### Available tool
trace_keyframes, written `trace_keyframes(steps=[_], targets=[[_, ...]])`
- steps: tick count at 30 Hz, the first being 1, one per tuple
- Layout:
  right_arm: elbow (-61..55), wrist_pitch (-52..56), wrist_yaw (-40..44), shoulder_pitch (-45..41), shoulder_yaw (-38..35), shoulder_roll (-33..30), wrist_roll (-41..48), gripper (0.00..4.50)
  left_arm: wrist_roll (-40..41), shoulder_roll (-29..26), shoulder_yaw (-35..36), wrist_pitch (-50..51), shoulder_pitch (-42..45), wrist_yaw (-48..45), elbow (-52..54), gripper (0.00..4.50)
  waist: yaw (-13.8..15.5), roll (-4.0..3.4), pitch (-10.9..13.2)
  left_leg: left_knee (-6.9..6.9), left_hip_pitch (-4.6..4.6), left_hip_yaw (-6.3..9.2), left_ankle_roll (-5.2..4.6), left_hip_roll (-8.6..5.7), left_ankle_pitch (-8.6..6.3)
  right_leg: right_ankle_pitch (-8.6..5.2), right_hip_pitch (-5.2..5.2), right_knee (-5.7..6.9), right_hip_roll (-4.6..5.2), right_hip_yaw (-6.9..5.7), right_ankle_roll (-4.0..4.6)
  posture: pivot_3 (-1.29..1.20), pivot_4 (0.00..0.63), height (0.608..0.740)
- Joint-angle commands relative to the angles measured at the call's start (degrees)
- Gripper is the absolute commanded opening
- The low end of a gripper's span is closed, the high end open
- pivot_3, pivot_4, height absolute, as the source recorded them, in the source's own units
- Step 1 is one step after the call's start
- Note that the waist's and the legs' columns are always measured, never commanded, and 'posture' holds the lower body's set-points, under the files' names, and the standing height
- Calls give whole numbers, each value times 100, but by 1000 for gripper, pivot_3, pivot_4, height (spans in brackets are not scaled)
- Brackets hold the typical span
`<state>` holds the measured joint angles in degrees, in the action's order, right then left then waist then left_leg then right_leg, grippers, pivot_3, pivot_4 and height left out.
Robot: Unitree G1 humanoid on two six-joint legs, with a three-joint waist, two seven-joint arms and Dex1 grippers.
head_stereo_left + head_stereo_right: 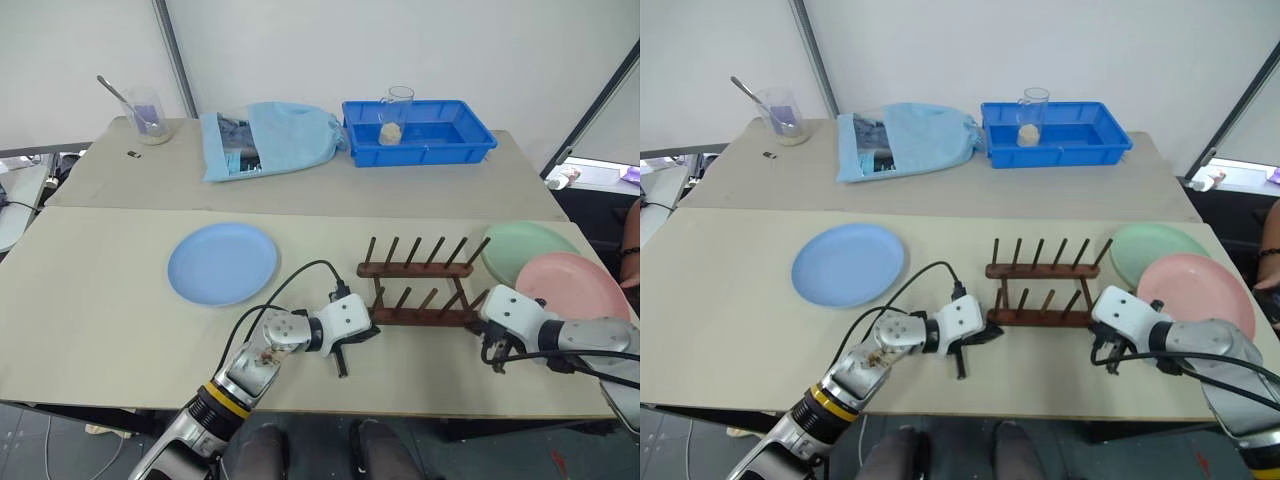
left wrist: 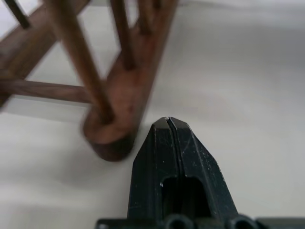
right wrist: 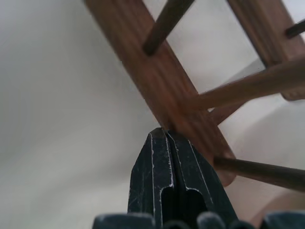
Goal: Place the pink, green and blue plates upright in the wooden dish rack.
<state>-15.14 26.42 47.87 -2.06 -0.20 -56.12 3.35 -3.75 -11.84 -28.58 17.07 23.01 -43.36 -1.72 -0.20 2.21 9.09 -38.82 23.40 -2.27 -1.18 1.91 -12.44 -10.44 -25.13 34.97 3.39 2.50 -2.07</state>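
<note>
Your dish rack (image 1: 418, 284) is a small dark brown wooden frame: two parallel base bars, each carrying a row of upright pegs that lean slightly toward the right. It sits empty on the near table (image 1: 100, 330), its long axis running left to right across your view, between the two arms. The blue plate (image 1: 222, 262) lies flat to the left of the rack, well apart from it. The green plate (image 1: 520, 247) lies flat just beyond the rack's right end, and the pink plate (image 1: 573, 284) lies flat overlapping its near edge. Your left gripper (image 2: 167, 125) reaches in from the lower left with its fingers pressed together, holding nothing, the tip just beside the left end of the rack's near bar. Your right gripper (image 3: 164, 134) comes in from the right, angled downward, fingers likewise pressed together and empty, the tip at the right end of the near bar; whether it touches the wood cannot be told.
</note>
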Motion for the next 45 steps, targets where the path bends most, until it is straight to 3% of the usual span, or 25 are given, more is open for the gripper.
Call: trace_keyframes(steps=[1,12,17,20,23,28,31,34,39,45], targets=[[304,-309,-154,-382,46,105,-211,11,-180,113,114,-264,232,341,-349,0,2,0,0,-2,0,0,0,-1,0,1,1,1,1,0,-1,0,150,740],[1001,-712,-106,-1183,361,403,-529,11,-230,277,379,-898,880,571,-1430,0,-17,-2,-1,5,2,1,-2,-1,1,1,0,3,-3,1,-1,0,150,740],[700,-572,-12,-1016,182,370,-394,11,-59,94,357,-943,632,95,-988,0,-21,-3,-2,5,6,0,-8,-3,-3,-1,0,0,-2,6,-4,0,150,740],[-125,-168,207,-515,-441,209,77,11,406,-227,506,-667,380,-498,-262,0,-13,-5,-2,10,7,2,-9,0,-4,-6,-4,4,-2,6,1,0,150,740],[-1057,330,340,96,-1382,164,565,859,892,-647,661,-483,177,-1066,457,788,0,-10,-2,11,11,4,-9,2,-4,-8,-10,7,-4,3,2,0,150,740],[-2371,1011,260,1264,-3221,539,923,2576,1696,-1260,886,-281,73,-1927,1266,3023,52,-12,-3,4,1,4,-7,4,-4,-7,3,6,-1,0,0,0,150,740],[-2856,1280,-55,1917,-3836,972,776,3626,1721,-1357,952,-689,298,-2127,1221,4384,90,-12,-3,1,0,2,-7,3,-5,-7,3,5,1,0,0,0,150,740],[-2999,1484,-554,2252,-3740,1328,521,4451,1880,-1394,934,-909,552,-2526,1129,4500,87,-12,-3,-2,0,-1,-5,4,-5,-7,2,2,3,0,0,0,150,740],[-2487,1492,-1365,2092,-3020,1497,-70,4451,2282,-1260,940,-598,1021,-2859,1077,4500,-14,-14,-4,-5,-6,-8,10,4,-15,-7,2,2,7,6,0,0,150,740],[-1383,1522,-1589,1432,-2510,1494,-88,4451,2250,-1139,867,-761,1150,-2956,935,4500,-72,-17,-5,-2,-9,-6,-7,1,-4,-6,3,6,3,7,1,0,150,740]])
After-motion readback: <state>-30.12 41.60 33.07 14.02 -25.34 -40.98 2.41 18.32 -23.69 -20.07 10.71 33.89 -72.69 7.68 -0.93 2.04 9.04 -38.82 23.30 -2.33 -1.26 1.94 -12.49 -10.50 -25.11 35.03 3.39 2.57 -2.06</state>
